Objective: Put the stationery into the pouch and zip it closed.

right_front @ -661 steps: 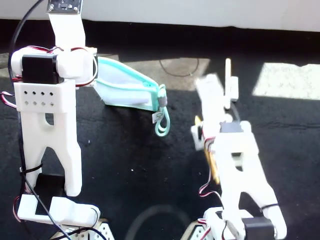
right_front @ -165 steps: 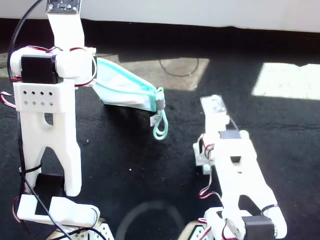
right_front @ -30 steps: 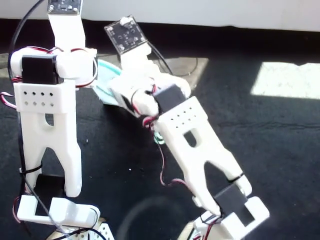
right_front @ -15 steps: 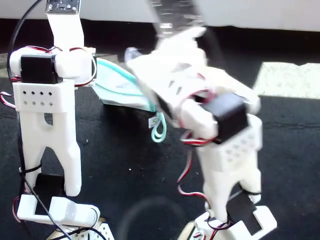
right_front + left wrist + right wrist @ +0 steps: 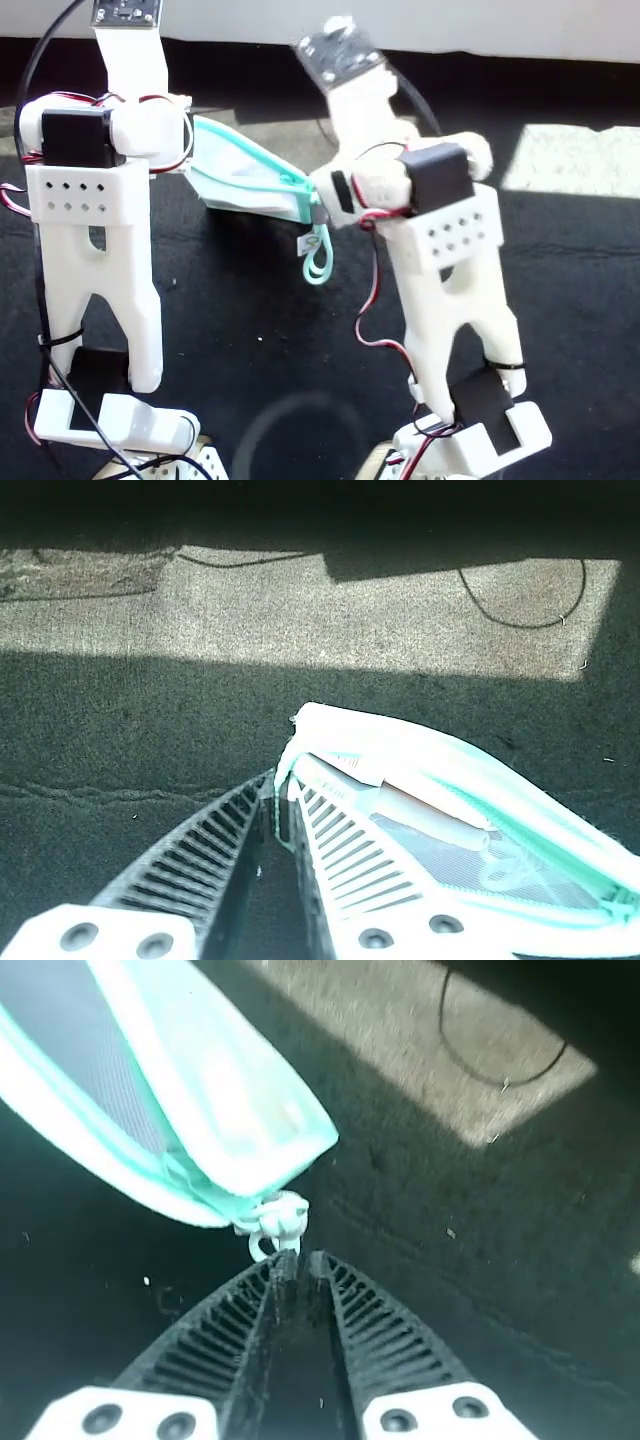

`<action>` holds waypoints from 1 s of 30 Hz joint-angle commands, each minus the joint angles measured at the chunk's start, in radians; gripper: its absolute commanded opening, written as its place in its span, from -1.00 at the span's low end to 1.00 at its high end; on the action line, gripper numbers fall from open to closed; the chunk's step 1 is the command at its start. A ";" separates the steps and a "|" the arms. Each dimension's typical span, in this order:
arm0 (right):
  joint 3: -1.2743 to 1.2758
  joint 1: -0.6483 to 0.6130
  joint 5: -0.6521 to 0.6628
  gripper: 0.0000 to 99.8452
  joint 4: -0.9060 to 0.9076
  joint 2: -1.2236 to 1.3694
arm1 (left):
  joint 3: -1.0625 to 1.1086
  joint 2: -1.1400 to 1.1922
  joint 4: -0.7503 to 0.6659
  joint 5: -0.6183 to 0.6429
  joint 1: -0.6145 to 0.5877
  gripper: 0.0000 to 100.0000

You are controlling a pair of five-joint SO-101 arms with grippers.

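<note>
The teal mesh pouch (image 5: 250,175) hangs above the dark mat, held at one end by my left gripper (image 5: 192,150). In the left wrist view that gripper (image 5: 277,790) is shut on the pouch's (image 5: 470,810) corner, and white stationery (image 5: 425,815) lies inside the mesh. My right gripper (image 5: 318,205) is at the pouch's other end, above the teal loop strap (image 5: 318,258). In the right wrist view its (image 5: 299,1257) jaws are together, tips right at the white zipper pull (image 5: 272,1218) under the pouch (image 5: 200,1110). I cannot tell whether they hold the pull.
A thin black cable (image 5: 520,600) loops on a sunlit patch of mat behind the pouch; the right wrist view also shows the cable (image 5: 500,1050). Another sunlit patch (image 5: 570,160) lies at the right. Both white arm bases stand at the near edge.
The right arm has swung off the top of the pouch, lifted, and come down with its gripper at the pouch's zipper end. The left arm and pouch have stayed put.
</note>
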 commanded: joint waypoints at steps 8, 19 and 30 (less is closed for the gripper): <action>0.272 -0.015 0.074 -0.52 -0.101 -0.007 | 0.008 0.044 0.014 0.008 -0.007 -0.98; 0.282 -0.125 0.133 -0.52 -0.199 0.001 | 0.008 0.044 0.014 0.005 -0.021 -0.98; 0.283 -0.084 0.141 -0.94 -0.277 -0.004 | 0.008 0.044 0.014 0.003 -0.044 -0.98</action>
